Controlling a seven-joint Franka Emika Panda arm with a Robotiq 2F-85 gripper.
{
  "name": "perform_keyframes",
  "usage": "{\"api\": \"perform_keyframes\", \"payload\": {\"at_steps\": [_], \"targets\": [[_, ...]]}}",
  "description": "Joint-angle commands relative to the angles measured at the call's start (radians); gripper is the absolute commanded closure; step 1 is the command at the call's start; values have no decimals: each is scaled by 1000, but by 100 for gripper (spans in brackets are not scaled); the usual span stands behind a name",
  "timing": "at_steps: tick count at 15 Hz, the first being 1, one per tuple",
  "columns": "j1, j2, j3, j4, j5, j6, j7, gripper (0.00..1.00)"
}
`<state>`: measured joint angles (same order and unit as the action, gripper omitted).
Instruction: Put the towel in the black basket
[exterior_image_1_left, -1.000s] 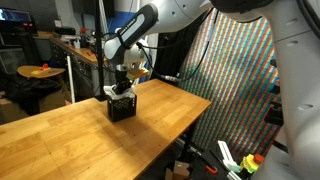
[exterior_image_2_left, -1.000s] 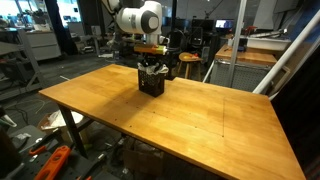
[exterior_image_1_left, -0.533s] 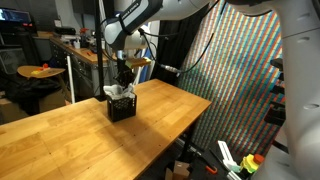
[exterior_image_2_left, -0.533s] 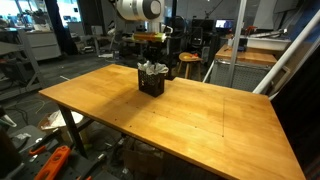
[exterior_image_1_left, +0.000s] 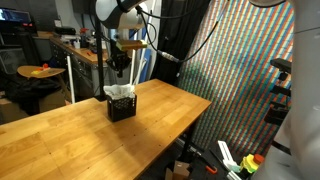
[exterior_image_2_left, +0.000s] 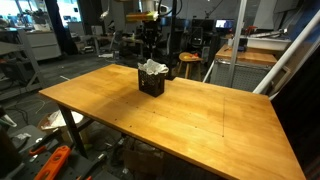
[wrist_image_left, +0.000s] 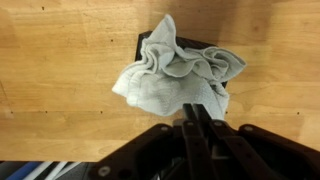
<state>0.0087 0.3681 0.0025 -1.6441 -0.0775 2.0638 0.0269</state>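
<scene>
- In the wrist view, the left end of the towel (wrist_image_left: 172, 72) spills past the left wall of the black basket (wrist_image_left: 144, 42). This fold covers a strip of the wooden worktop (wrist_image_left: 60, 60).
- The middle of the crumpled towel sits inside the basket, heaped above its rim. The bundle's long axis runs across the picture from left to right.
- The gripper (wrist_image_left: 197, 114) enters at the lower middle of the wrist view. Its fingers are drawn together with nothing between them, and it is well clear of the cloth.
- In both exterior views the gripper (exterior_image_1_left: 119, 66) (exterior_image_2_left: 150, 44) hangs straight above the towel (exterior_image_1_left: 120, 92) (exterior_image_2_left: 152, 67).
- The basket (exterior_image_1_left: 121, 108) (exterior_image_2_left: 152, 86) stands near the far edge of the worktop (exterior_image_1_left: 100, 135) (exterior_image_2_left: 190, 120), well away from its near corners.
- The towel therefore lies directly below the tool, slightly toward the basket's left wall.
- The placing looks essentially done. If a tidy-up is wanted, it would mean a straight descent and a nudge of the left fold inward.
</scene>
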Motion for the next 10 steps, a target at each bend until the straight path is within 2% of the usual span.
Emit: {"api": "perform_keyframes", "payload": {"at_steps": [1, 8, 10], "targets": [[12, -6, 5, 27, 3, 22, -12, 64], [4, 39, 17, 28, 29, 66, -52, 15], [3, 71, 21, 40, 38, 82, -66, 8]]}}
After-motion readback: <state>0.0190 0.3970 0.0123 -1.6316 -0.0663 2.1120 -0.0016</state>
